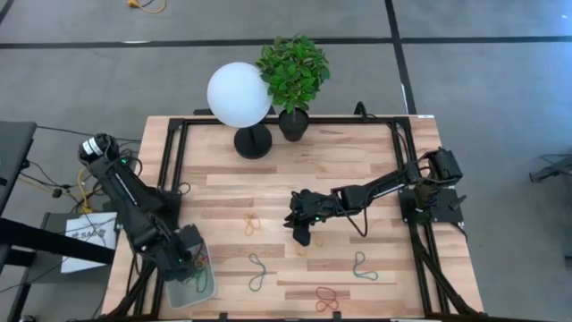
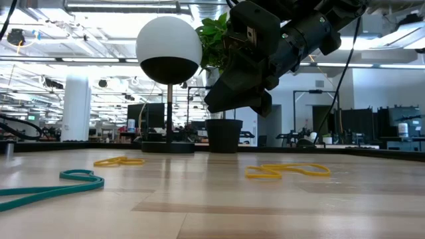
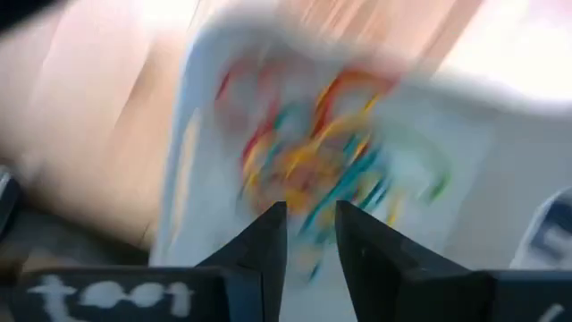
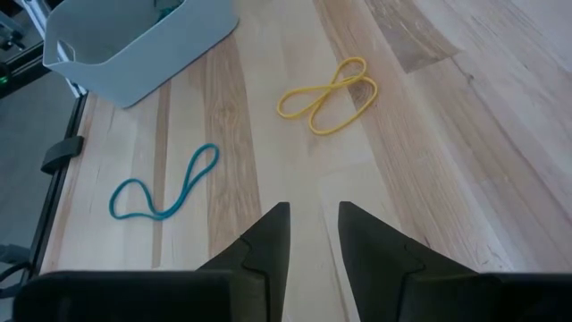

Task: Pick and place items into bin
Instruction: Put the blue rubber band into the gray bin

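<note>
The bin (image 1: 181, 298), a pale shallow tray, sits at the table's near left corner with several coloured bands (image 3: 313, 152) heaped in it. My left gripper (image 3: 311, 225) hangs over it, pointing down, open, with nothing between its fingers. My right gripper (image 4: 313, 224) is open above the middle of the table (image 1: 302, 238) and touches nothing. Loose bands lie flat on the wood: a yellow one (image 4: 329, 97) and a teal one (image 4: 165, 192) ahead of the right gripper, another teal one (image 1: 362, 268) and a red one (image 1: 326, 298) near the front edge.
A white globe lamp (image 1: 239, 94) and a potted plant (image 1: 293, 72) stand at the table's far edge. A black frame (image 1: 179, 161) runs around the table's sides. Bare wood lies between the scattered bands.
</note>
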`<action>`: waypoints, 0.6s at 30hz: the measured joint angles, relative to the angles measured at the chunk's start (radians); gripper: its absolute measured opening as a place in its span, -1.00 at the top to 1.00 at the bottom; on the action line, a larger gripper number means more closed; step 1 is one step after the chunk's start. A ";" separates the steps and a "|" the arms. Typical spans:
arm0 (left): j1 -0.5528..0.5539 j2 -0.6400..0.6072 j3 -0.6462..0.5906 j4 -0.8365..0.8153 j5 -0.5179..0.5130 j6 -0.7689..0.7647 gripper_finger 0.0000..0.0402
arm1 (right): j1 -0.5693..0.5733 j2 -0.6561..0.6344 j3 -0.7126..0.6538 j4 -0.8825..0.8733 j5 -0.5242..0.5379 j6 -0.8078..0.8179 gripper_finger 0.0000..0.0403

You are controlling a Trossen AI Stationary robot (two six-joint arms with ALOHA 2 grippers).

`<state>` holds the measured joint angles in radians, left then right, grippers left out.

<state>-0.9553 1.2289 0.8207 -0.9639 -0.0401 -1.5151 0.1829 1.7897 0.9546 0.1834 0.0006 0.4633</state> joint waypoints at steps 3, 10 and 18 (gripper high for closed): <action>0.041 0.000 0.000 0.068 -0.113 0.068 0.56 | 0.000 0.000 0.000 0.000 0.000 -0.001 0.54; 0.160 0.000 0.016 0.106 -0.134 0.339 0.57 | -0.004 0.000 0.000 -0.018 0.000 -0.001 0.54; 0.239 0.000 0.121 0.112 -0.582 0.759 0.57 | -0.033 0.000 0.000 -0.027 0.000 -0.001 0.54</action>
<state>-0.7163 1.2289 0.9417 -0.8521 -0.6224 -0.7556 0.1495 1.7897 0.9543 0.1561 0.0010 0.4624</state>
